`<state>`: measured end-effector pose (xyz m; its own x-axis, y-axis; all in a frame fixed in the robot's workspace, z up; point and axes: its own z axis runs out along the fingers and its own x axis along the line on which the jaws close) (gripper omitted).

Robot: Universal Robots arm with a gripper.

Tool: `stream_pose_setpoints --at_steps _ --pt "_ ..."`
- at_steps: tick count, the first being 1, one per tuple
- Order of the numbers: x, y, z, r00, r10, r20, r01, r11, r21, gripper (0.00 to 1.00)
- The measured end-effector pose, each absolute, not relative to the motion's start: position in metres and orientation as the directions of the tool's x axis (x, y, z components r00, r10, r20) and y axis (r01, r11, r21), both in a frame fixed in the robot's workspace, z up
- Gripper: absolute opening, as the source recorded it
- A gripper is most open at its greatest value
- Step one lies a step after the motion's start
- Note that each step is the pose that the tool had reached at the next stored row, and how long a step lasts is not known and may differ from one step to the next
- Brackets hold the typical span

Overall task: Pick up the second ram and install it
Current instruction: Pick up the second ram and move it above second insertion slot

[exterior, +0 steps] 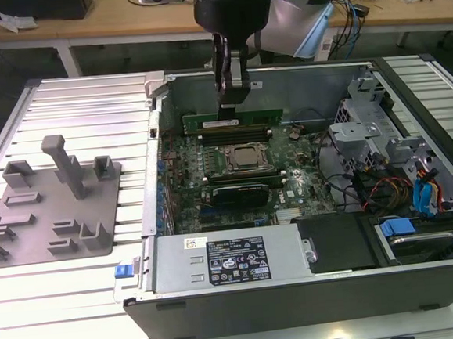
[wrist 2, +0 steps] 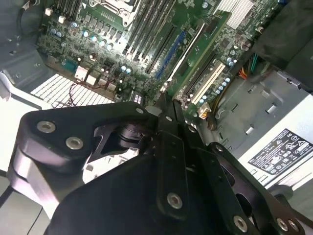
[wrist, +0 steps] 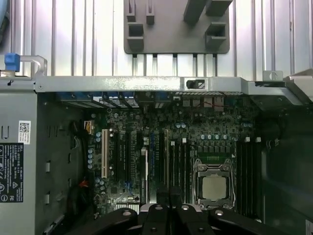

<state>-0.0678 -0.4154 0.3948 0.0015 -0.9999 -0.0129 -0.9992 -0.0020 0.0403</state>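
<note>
The second ram (exterior: pixel 207 122) is held on edge above the board of the computer case (exterior: pixel 298 76), over the slots on the near side of the CPU socket (exterior: pixel 246 158). Its long axis runs from the exterior view's left to the exterior view's right, parallel to the memory slots (wrist: pixel 247 176) that flank the socket.

The gripper (exterior: pixel 233 98) descends vertically from above and meets the stick at its upper edge, near mid-length. The stick therefore lies directly below the claw, with roughly equal lengths projecting to either side. The fingers are drawn together across the thin board, pinching it through its thickness. In both wrist views the two fingers sit close together with almost no gap.

The lower edge of the stick has not entered a slot but hangs above it.

The grey holder tray (exterior: pixel 50 223) rests on the ribbed table (exterior: pixel 71 95), well apart from the claw toward the exterior view's left. The power supply (exterior: pixel 233 259) occupies the near side of the case.
</note>
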Motion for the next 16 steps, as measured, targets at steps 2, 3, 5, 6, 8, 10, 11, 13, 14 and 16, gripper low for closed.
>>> stream_pose_setpoints --at_steps 2,3,5,6,8,10,11,13,14,16 --pt "-0.068 -0.415 0.389 0.002 -1.0 -0.013 -0.999 -0.002 0.04 0.1" --pt "-0.068 -0.415 0.383 0.001 -1.0 -0.013 -0.999 -0.002 0.04 0.1" --pt "-0.068 -0.412 0.378 0.001 -1.0 -0.013 -0.999 -0.002 0.04 0.1" --pt "-0.067 -0.41 0.377 0.001 -1.0 -0.013 -0.999 -0.002 0.04 0.1" --pt "-0.066 -0.406 0.376 0.001 -1.0 -0.013 -0.999 -0.002 0.04 0.1" --pt "-0.064 -0.397 0.37 0.002 -1.0 -0.012 -0.999 -0.002 0.04 0.1" --pt "-0.062 -0.395 0.366 0.001 -1.0 -0.013 -0.999 -0.002 0.04 0.1" --pt "-0.059 -0.388 0.36 0.001 -1.0 -0.012 -0.999 -0.002 0.04 0.1" --pt "-0.059 -0.385 0.357 0.001 -1.0 -0.012 -0.999 -0.002 0.04 0.1" --pt "-0.058 -0.384 0.352 0.002 -1.0 -0.012 -0.999 -0.002 0.04 0.1"
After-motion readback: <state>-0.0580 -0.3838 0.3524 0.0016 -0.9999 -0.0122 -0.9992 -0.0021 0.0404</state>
